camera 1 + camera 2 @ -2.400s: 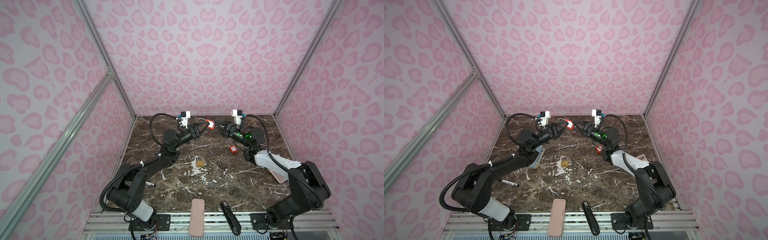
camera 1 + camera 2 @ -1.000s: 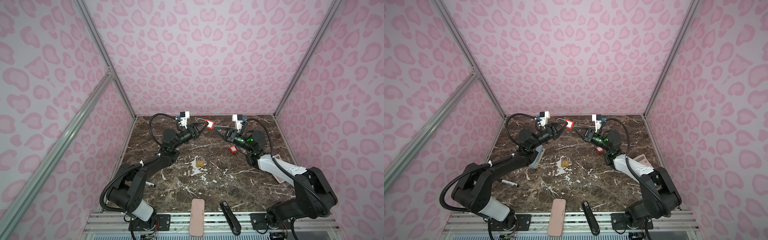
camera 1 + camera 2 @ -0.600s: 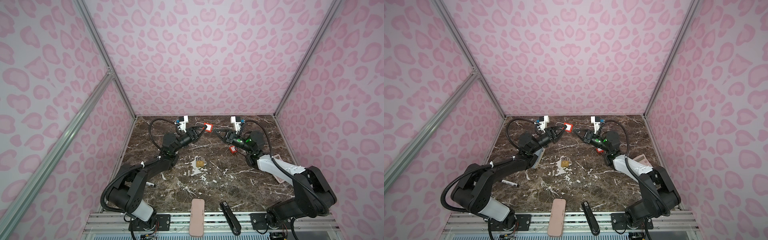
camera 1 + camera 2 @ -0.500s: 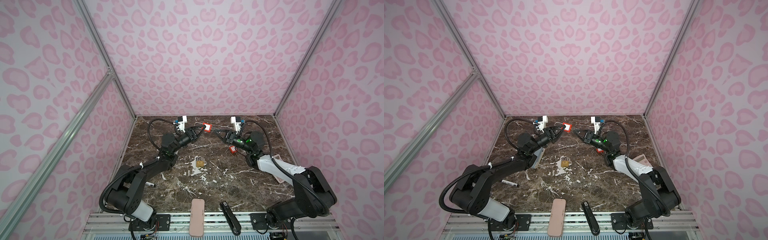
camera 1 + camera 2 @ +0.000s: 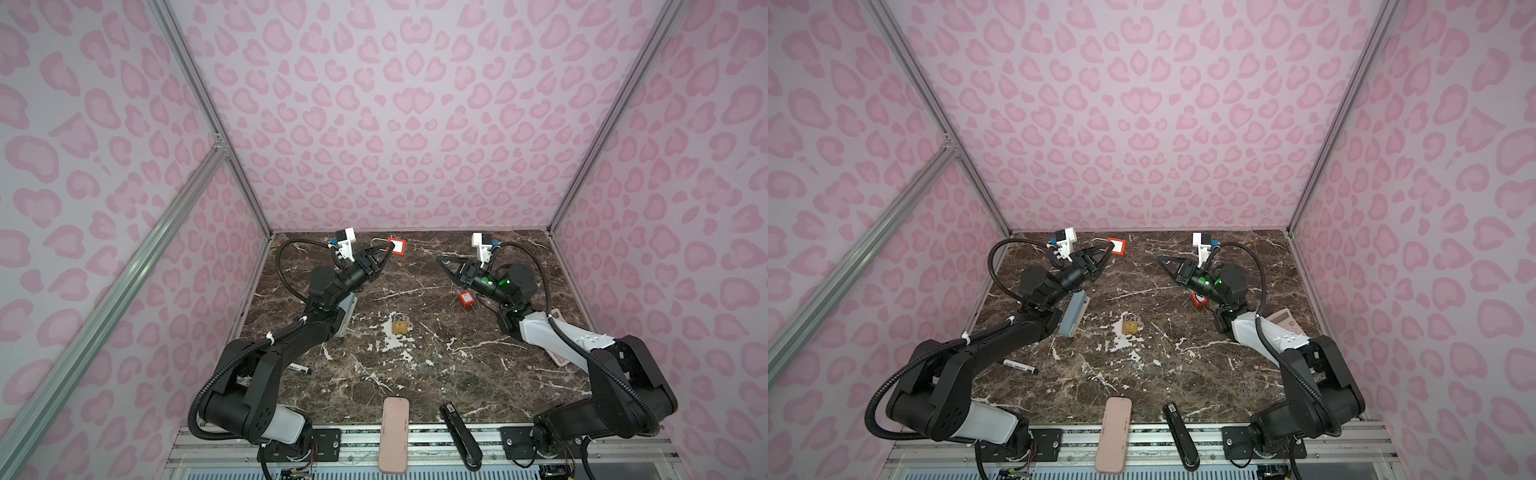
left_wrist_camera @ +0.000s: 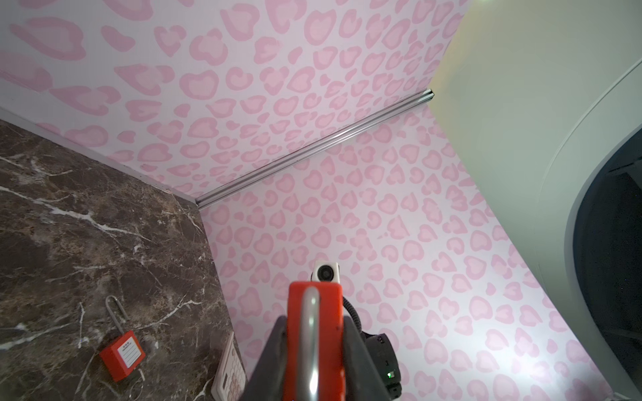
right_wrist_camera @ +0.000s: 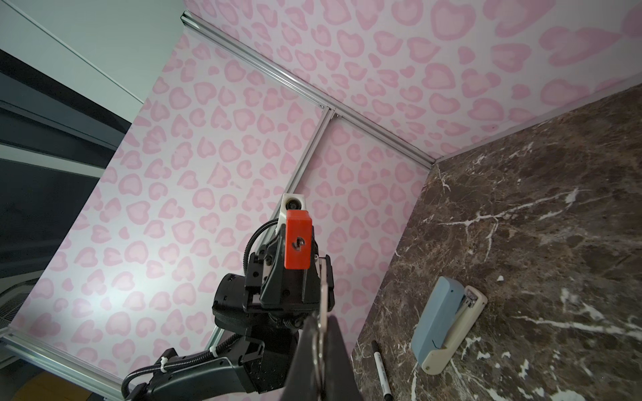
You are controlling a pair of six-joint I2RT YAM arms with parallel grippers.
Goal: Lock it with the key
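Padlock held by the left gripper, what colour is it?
The padlock is red with a silver shackle; the left wrist view shows it best.

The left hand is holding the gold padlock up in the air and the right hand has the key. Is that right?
No: the left hand holds a red padlock up in the air, as the left wrist view shows. The gold padlock lies on the table. The right hand does have the key.

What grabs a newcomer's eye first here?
The pink heart-print walls on every side. Next is the red padlock, held up by the left gripper over the back of the table. It faces the right gripper, which pinches a key.
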